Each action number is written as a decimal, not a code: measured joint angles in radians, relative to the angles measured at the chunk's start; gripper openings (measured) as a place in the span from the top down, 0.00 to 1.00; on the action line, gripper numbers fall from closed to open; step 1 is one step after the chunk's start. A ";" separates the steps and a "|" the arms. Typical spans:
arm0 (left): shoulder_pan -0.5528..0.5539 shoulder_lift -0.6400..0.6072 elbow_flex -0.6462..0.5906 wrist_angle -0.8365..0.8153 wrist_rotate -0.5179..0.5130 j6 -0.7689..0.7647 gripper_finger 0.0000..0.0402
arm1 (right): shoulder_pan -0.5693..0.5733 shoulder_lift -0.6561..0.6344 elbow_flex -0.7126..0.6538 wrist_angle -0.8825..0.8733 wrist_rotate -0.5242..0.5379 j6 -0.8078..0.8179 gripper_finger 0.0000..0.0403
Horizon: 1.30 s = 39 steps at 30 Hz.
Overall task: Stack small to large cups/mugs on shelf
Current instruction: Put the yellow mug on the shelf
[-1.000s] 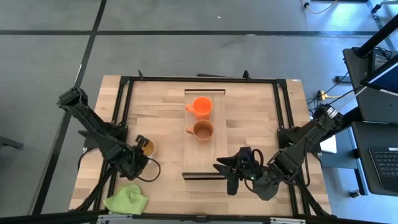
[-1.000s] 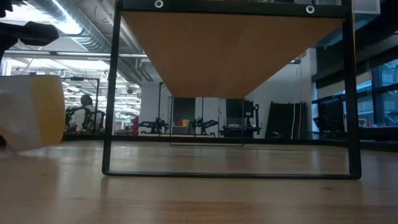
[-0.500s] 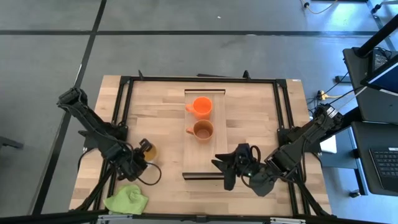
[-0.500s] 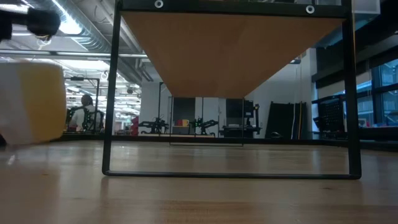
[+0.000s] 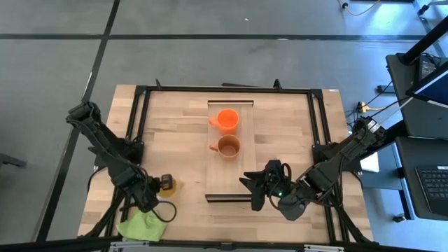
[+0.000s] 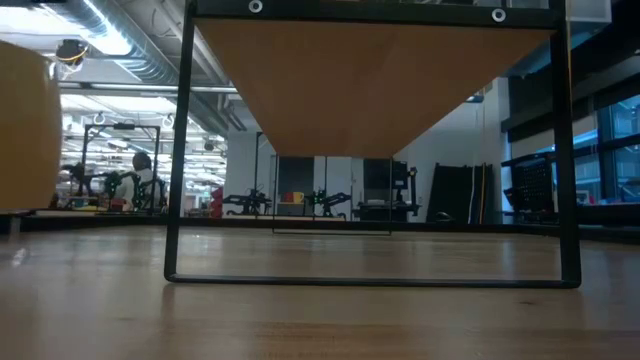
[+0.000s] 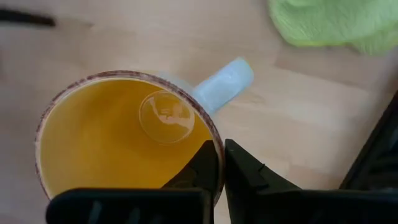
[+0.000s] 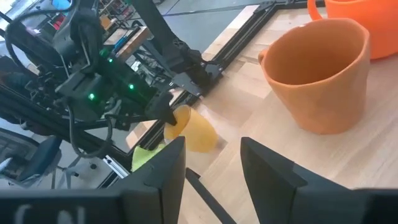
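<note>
The amber-yellow cup [image 5: 166, 185] with a pale handle [image 7: 222, 79] is in my left gripper [image 5: 159, 189], near the table's near-left corner, just beyond the lime-green cloth [image 5: 143, 227]. In the low view the cup [image 6: 24, 125] fills the left edge. The bright orange mug [image 5: 227, 120] and the rust-brown mug [image 5: 228, 147] stand upright on the light wood shelf [image 5: 227, 178]. My right gripper [image 5: 255, 194] is open and hovers at the shelf's near right end, facing the brown mug [image 8: 320, 74]. My left gripper pinches the yellow cup's rim [image 7: 210, 144], one finger [image 7: 198, 171] inside the cup and the other [image 7: 249, 171] outside, beside the handle. The fingers come from above. The cup is lifted clear of the table and tilted, as the right wrist view shows [image 8: 189, 130].
A black frame [image 5: 140, 119] runs around the table; the low view shows the shelf's own black legs carrying its underside [image 6: 370, 80] above the tabletop. Bare shelf lies between the brown mug and the shelf's near end. A person is in the room behind [image 6: 135, 175].
My left gripper has carried the yellow cup toward the table's near edge, closer to the green cloth, and raised it off the table. My right gripper has barely moved. The two mugs on the shelf have stayed still.
</note>
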 joint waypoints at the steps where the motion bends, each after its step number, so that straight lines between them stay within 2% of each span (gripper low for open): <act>1: -0.007 0.009 0.000 -0.001 -0.001 0.032 0.97 | 0.000 0.000 0.000 0.001 0.000 0.001 0.61; 8: -0.020 0.034 0.001 0.013 -0.002 0.199 0.97 | 0.000 0.000 0.000 0.002 0.001 0.002 0.61; 13: -0.020 0.034 0.028 0.050 0.026 0.238 0.97 | -0.001 0.000 0.000 0.002 0.008 0.002 0.61; 26: -0.020 0.034 0.037 0.072 -0.011 0.179 0.91 | -0.006 0.000 0.000 -0.016 0.011 0.002 0.61; 39: -0.019 0.034 0.037 0.073 0.031 0.179 0.95 | -0.007 0.000 0.000 -0.015 0.011 0.002 0.61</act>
